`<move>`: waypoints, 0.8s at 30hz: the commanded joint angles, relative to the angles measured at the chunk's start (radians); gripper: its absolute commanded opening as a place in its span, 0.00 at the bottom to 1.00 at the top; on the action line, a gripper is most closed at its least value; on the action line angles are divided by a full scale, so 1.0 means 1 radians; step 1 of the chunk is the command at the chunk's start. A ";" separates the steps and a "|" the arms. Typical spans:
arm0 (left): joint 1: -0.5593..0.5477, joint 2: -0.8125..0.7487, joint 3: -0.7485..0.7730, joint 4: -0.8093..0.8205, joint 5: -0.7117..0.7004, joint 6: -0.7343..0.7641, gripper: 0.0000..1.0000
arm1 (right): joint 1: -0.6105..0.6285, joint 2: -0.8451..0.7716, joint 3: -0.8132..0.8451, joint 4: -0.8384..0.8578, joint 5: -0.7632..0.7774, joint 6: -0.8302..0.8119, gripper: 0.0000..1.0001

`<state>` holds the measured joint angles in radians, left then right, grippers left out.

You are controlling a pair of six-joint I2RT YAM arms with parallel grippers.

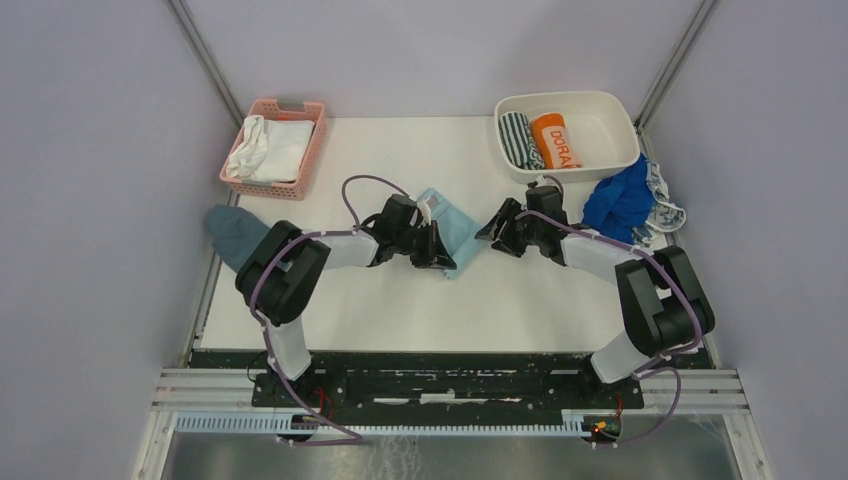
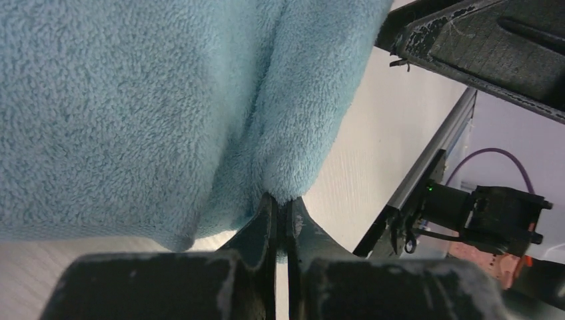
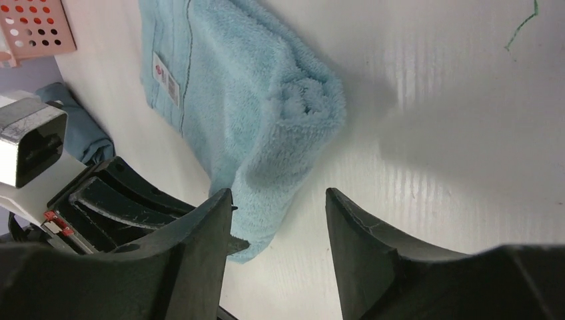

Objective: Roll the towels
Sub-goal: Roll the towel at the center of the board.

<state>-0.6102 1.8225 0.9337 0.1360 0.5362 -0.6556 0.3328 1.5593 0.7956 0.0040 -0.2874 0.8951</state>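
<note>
**Light blue towel mid-roll, two more waiting**

Table (image 1: 400, 300): white top, fills centre of the top view.

White tub (image 1: 565, 96), upper right: holds a striped roll (image 1: 517, 140) & an orange roll (image 1: 556, 140), side by side. Pink basket (image 1: 262, 185), upper left, w/ white cloths, not part of this job. Teal-grey cloth (image 1: 232, 232) at left edge, also not in play.

Royal blue towel (image 1: 620, 200): bunched at right edge, just below the tub, unrolled. Patterned towel (image 1: 662, 205): crumpled, touching it on the far right, partly hidden underneath.

Light blue towel (image 1: 458, 228) (image 2: 133, 100) (image 3: 266, 113): centre of table, btwn the two grippers. Right wrist view shows one end curled into a loose roll and the rest flat toward upper left, label (image 3: 160, 70) showing. So prob. the rolling step, roughly part-way on towel 3.

Left gripper (image 1: 437, 250) (image 2: 280, 203): fingers pressed together, pinching a fold at the towel's edge. Right gripper (image 1: 495, 230) (image 3: 278, 197): jaws apart, nothing btwn them, low over the table just beside the rolled end, not touching as far as I can tell.

Next move, my read: right needs to steady or take the rolled end so it doesn't spring open, while left carries the roll over the flat part. Terry is soft and thick, so grip firmly and keep edges lined up or the roll goes cone-shaped.
</note>
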 commanded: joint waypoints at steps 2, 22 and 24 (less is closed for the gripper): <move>0.024 0.041 0.026 0.065 0.136 -0.112 0.03 | -0.003 0.048 -0.024 0.170 0.046 0.086 0.64; 0.077 0.109 0.035 0.070 0.106 -0.168 0.05 | -0.003 0.245 0.060 0.052 0.064 0.011 0.23; 0.072 0.082 0.044 0.002 0.047 -0.123 0.11 | 0.001 0.236 0.087 -0.033 0.092 -0.008 0.12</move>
<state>-0.5434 1.9369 0.9432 0.2127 0.6800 -0.8120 0.3317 1.7931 0.8322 0.1520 -0.2707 0.9604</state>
